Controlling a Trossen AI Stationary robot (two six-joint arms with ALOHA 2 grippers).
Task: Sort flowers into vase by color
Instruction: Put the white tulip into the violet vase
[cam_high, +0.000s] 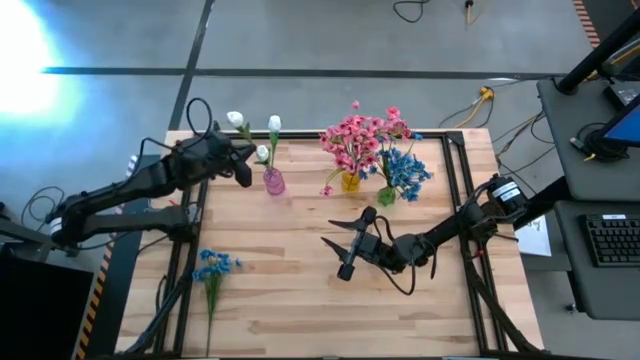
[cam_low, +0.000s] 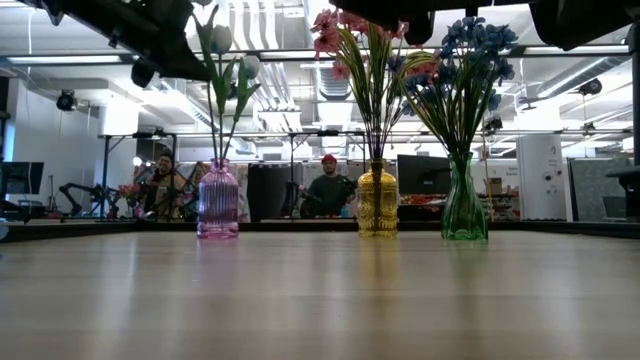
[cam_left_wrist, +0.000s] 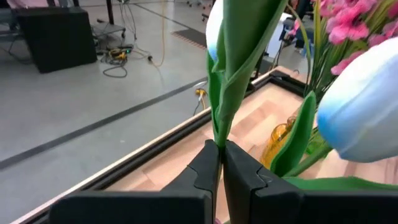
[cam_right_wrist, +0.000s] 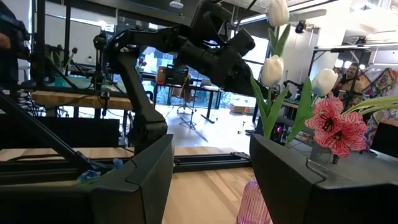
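Attention is being drawn to the blue flower (cam_high: 213, 268) lying lengthwise on the worktop (cam_high: 300, 290), near the front left corner. The right gripper (cam_high: 338, 245), spread and empty, is being held mid-worktop; the left gripper (cam_high: 243, 172), pinching a white bud (cam_high: 262, 153), is being kept over the purple vase (cam_high: 273, 181).

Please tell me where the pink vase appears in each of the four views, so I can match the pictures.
High view: pink vase, upper middle of the table, leftmost of three.
Low view: left of centre.
Left wrist view: not in it.
Right wrist view: only its top, at the bottom edge.
Shared landmark: the white flowers standing in it.
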